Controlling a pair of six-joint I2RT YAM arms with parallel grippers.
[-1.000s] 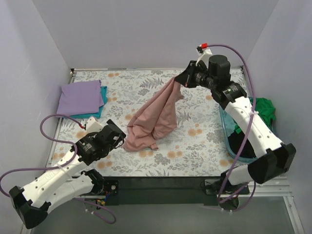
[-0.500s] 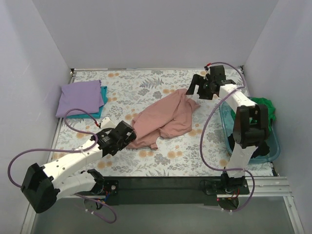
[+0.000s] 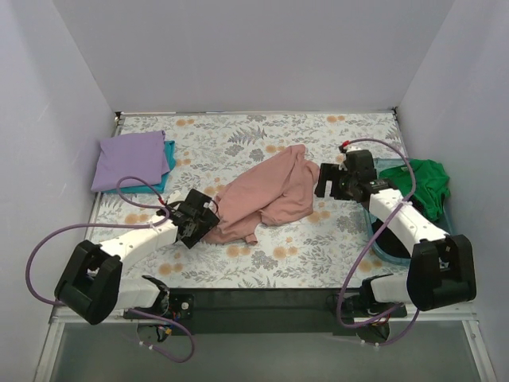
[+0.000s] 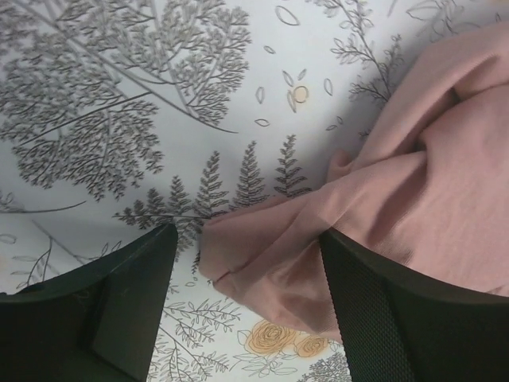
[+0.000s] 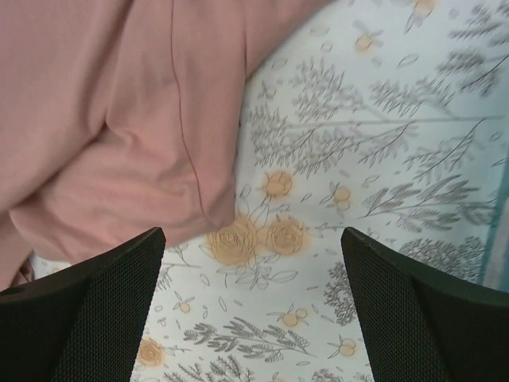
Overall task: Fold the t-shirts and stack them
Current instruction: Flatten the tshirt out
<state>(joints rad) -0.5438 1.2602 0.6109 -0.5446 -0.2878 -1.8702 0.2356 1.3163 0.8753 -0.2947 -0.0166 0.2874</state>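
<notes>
Left gripper [image 4: 246,235]: jaws spread, straddling the pink shirt's near-left corner without pinching it.
Right gripper [image 5: 250,239]: jaws spread wide and empty, low over the shirt's right-hand hem.
Work surface: floral-printed table cover [image 3: 238,135].
Item under work: dusty pink cloth t-shirt [image 3: 266,195], crumpled at table centre between both arms.
Handling, judged: light and limp; it creases readily and will sag unless lifted at two points.
Hold points, judged: hem corners or shoulder seams.
Finished stack: folded lavender t-shirt [image 3: 131,159] on a teal t-shirt [image 3: 151,188], far-left corner.
</notes>
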